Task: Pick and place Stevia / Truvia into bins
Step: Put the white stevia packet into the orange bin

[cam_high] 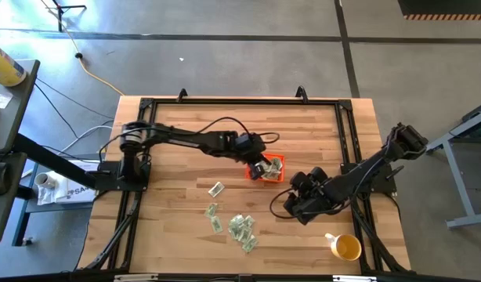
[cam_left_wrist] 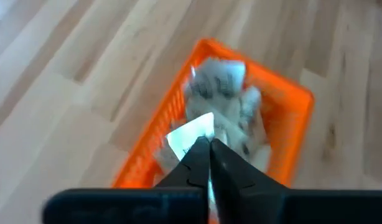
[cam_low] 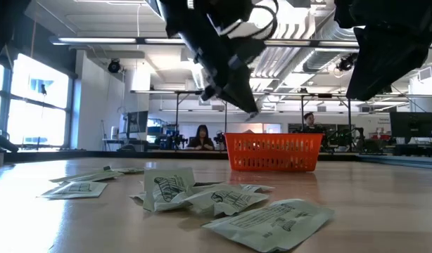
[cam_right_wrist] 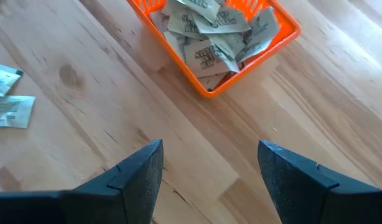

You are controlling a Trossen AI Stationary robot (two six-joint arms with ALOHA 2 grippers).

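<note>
The orange bin [cam_high: 278, 161] stands mid-table, right of centre, with several Stevia packets [cam_right_wrist: 209, 37] piled in it. My left gripper [cam_left_wrist: 209, 152] hovers over the bin's left part, shut on one pale packet [cam_left_wrist: 192, 134]. In the low view its dark fingers [cam_low: 248, 105] end just above the bin's rim [cam_low: 276, 137]. My right gripper [cam_right_wrist: 209, 171] stands open near the bin's front right, above bare wood with nothing between its fingers. More loose packets [cam_high: 240, 227] lie flat on the table toward the near edge. My left gripper pinches the pale packet between its two fingers at one edge [cam_left_wrist: 203, 142]. The rest of the packet sticks out past the fingertips. The fingers slant down from the table's left side. The packet is held over the bin's pile; whether it touches the pile I cannot tell.
A yellow cup [cam_high: 346, 247] stands at the near right corner. Single packets [cam_high: 216, 189] lie left of the bin, and a crumpled heap [cam_low: 202, 197] lies close to the low camera. A black frame [cam_high: 225, 102] borders the tabletop. People sit in the room beyond the table.
</note>
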